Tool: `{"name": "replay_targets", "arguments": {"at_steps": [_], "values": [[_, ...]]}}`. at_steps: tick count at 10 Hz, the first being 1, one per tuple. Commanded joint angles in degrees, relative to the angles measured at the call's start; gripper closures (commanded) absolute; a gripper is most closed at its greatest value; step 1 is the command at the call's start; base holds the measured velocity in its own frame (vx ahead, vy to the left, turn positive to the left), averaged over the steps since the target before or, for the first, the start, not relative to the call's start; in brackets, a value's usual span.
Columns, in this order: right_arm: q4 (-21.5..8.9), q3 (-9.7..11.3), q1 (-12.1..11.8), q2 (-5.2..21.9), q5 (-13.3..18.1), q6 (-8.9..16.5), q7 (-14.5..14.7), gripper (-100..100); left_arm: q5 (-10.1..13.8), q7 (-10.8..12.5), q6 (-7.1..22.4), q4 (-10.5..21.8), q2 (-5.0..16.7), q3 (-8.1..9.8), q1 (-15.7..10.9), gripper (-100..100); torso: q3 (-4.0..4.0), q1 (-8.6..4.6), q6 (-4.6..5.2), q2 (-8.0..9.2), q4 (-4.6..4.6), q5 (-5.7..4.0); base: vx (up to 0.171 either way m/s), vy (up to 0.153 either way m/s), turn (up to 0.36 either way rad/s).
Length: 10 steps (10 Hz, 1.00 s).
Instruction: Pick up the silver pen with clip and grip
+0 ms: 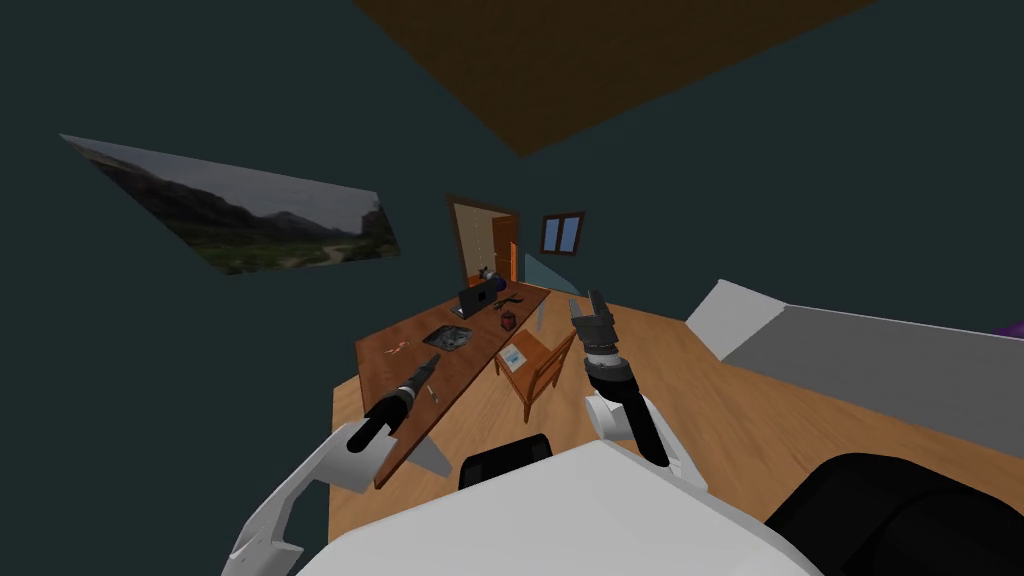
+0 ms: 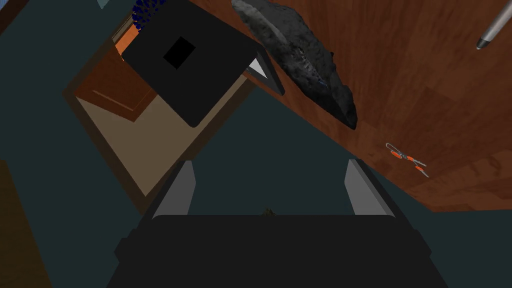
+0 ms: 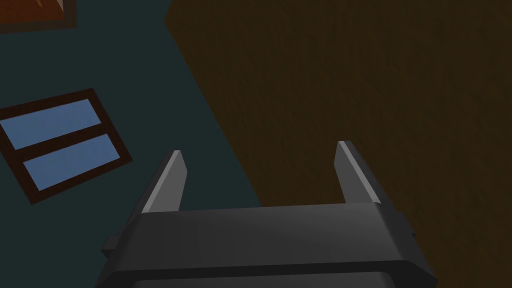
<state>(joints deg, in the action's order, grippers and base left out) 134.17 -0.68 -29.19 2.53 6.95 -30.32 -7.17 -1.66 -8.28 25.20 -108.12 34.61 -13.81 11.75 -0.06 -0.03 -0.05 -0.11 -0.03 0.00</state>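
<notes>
The silver pen (image 2: pixel 492 29) lies on the brown desk (image 2: pixel 450 100); in the left wrist view just its tip end shows, off to one side of the fingers and well apart from them. In the head view a thin pale thing (image 1: pixel 432 394), likely that pen, lies on the desk (image 1: pixel 400 360) right beside my left hand. My left gripper (image 1: pixel 433 363) hovers low over the near half of the desk, open (image 2: pixel 270 185), nothing between its fingers. My right gripper (image 1: pixel 585 303) is raised over the floor right of the desk, open (image 3: pixel 257 172) and empty.
Further along the desk lie a small orange-handled tool (image 2: pixel 407 160), a dark lumpy tray (image 2: pixel 300 60) and a black laptop (image 2: pixel 190 60). A wooden chair (image 1: pixel 540 365) stands at the desk's right side, a white bed (image 1: pixel 850 350) further right. A wall runs along the desk's left.
</notes>
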Motion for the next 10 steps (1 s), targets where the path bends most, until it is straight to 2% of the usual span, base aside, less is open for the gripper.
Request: {"name": "replay_targets", "arguments": {"at_steps": [1, 2, 3, 7, 8, 10], "values": [[0.00, 0.00, 0.00, 0.00, 0.00, 0.00, 0.00, 0, 0.57, 1.06, 2.58, 1.86, 1.32, -1.44, -0.54, -100, 0.00, 0.00, 0.00, 0.00, 0.00, 0.00, 0.018, -0.007, -0.178], [0.00, 0.00, 0.01, 0.00, 0.00, 0.00, 0.00, 0, 1.26, 2.16, 4.19, 3.09, 2.63, -2.67, -0.82, -100, -0.01, -0.01, 0.03, -0.02, -0.01, 0.00, 0.031, -0.007, -0.249], [0.00, 0.00, 0.00, 0.00, 0.00, 0.00, 0.00, 0, 1.26, 2.16, 4.80, 3.09, 2.63, -2.67, -0.82, -100, -0.03, 0.00, 0.03, -0.06, -0.01, 0.00, 0.027, 0.002, -0.065], [0.00, 0.00, 0.00, 0.00, 0.00, 0.00, 0.00, 0, 4.33, 7.62, 12.90, 8.03, 7.47, -7.69, -1.32, -100, -0.06, -0.06, 0.02, -0.10, -0.02, -0.01, 0.038, -0.016, -0.219], [0.00, 0.00, 0.00, 0.00, 0.00, 0.00, 0.00, 0, 4.33, 7.62, 13.35, 8.03, 7.47, -7.69, -1.32, -100, -0.08, -0.05, 0.01, -0.14, -0.03, -0.01, 0.039, -0.011, -0.069], [0.00, 0.00, 0.00, 0.00, 0.00, 0.00, 0.00, 0, 5.91, 10.61, 16.86, 10.35, 9.60, -10.12, -1.34, -100, -0.03, -0.05, 0.00, -0.05, -0.01, -0.01, 0.033, -0.013, -0.197]]}}
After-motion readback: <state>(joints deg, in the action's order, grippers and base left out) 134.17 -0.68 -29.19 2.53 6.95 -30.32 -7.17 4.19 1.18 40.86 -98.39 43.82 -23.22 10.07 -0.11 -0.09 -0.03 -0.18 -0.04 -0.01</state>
